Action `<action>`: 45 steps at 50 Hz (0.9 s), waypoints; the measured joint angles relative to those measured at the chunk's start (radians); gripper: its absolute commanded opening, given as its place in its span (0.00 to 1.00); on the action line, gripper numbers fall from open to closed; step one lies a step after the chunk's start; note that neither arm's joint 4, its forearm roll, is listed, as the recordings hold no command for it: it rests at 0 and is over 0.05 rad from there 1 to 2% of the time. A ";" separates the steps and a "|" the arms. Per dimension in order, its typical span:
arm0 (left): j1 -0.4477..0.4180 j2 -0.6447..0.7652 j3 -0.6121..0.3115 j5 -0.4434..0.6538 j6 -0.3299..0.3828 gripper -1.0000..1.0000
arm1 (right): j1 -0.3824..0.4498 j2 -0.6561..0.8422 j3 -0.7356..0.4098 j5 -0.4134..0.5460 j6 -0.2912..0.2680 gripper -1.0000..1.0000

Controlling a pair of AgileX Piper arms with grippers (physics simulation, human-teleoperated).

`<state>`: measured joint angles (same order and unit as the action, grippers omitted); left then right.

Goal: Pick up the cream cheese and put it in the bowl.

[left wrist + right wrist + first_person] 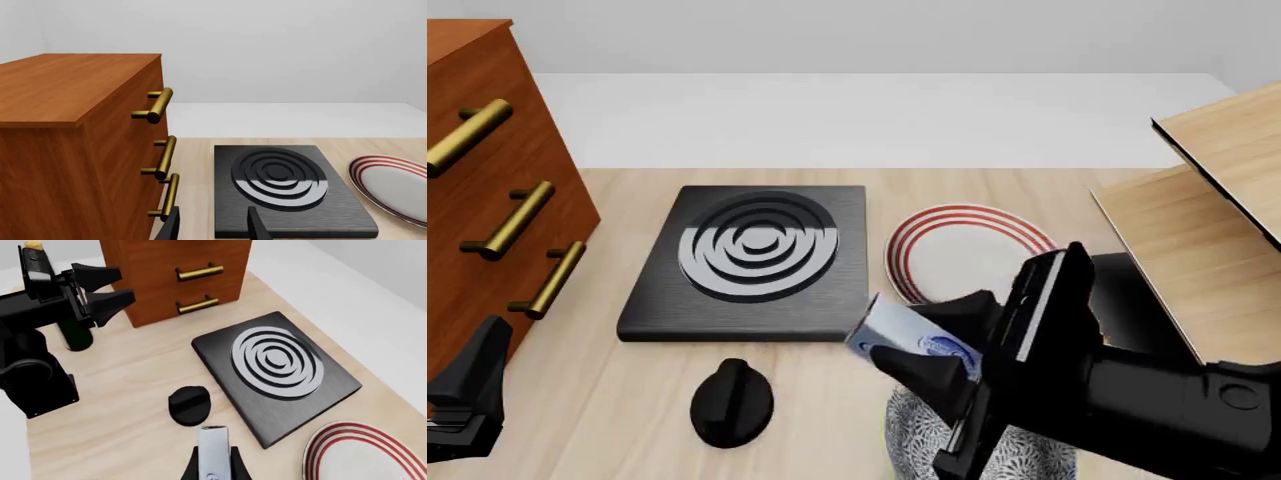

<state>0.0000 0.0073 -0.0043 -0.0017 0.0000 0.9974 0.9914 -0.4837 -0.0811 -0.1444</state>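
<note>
My right gripper [932, 340] is shut on the cream cheese [897, 338], a flat pale silver-blue box with a blue oval logo, held tilted in the air. In the right wrist view the cream cheese [214, 446] sticks out between the fingers [193, 466]. Just below and slightly right of it sits the speckled bowl [910, 432], mostly hidden by the right arm. My left gripper [474, 385] stays at the front left near the cabinet; in its own view its fingers [169, 226] stand apart with nothing between them, so it is open.
A black stove plate [754, 255] with a ringed burner lies mid-table, and a black knob [731, 400] sits in front of it. A white plate with red rings [961, 250] is behind the bowl. A wooden drawer cabinet [487, 190] stands left and a wooden shelf [1214, 210] right.
</note>
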 measured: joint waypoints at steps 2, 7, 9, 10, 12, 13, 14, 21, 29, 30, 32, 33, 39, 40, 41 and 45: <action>0.000 0.000 0.000 0.000 0.000 1.00 | -0.012 -0.010 0.013 -0.004 0.004 0.00; 0.000 0.000 0.000 0.000 0.000 1.00 | -0.041 -0.032 0.045 -0.015 0.013 0.00; 0.000 0.000 0.000 0.000 0.000 1.00 | -0.052 -0.039 0.058 -0.020 0.016 0.00; 0.000 0.000 0.000 0.000 0.000 1.00 | -0.057 -0.042 0.064 -0.023 0.018 0.00; 0.000 0.000 0.000 0.000 0.000 1.00 | -0.068 -0.047 0.077 -0.030 0.022 0.00; 0.000 0.000 0.000 0.000 0.000 1.00 | -0.073 -0.049 0.084 -0.034 0.024 0.00; 0.000 0.000 0.000 0.000 0.000 1.00 | -0.077 -0.051 0.091 -0.039 0.026 0.00; 0.000 0.000 0.000 0.000 0.000 1.00 | -0.106 -0.052 0.137 -0.076 0.040 0.00; 0.000 0.000 0.000 0.000 0.000 1.00 | -0.130 -0.033 0.184 -0.129 0.056 0.00; 0.000 0.000 0.000 0.000 0.000 1.00 | -0.132 -0.029 0.189 -0.136 0.058 0.00; 0.000 0.000 0.000 0.000 0.000 1.00 | -0.136 -0.021 0.199 -0.150 0.061 0.00; 0.000 0.000 0.000 0.000 0.000 1.00 | -0.138 -0.017 0.203 -0.157 0.063 0.00; 0.000 0.000 0.000 0.000 0.000 1.00 | -0.148 0.012 0.227 -0.197 0.073 0.00; 0.000 0.000 0.000 0.000 0.000 1.00 | -0.150 0.017 0.231 -0.204 0.075 0.00; 0.000 0.000 0.000 0.000 0.000 1.00 | -0.151 0.023 0.234 -0.211 0.077 0.00; 0.000 0.000 0.000 0.000 0.000 1.00 | -0.154 0.046 0.248 -0.239 0.084 0.00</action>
<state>0.0000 0.0073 -0.0043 -0.0017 0.0000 0.8432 1.0375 -0.2362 -0.3200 -0.0605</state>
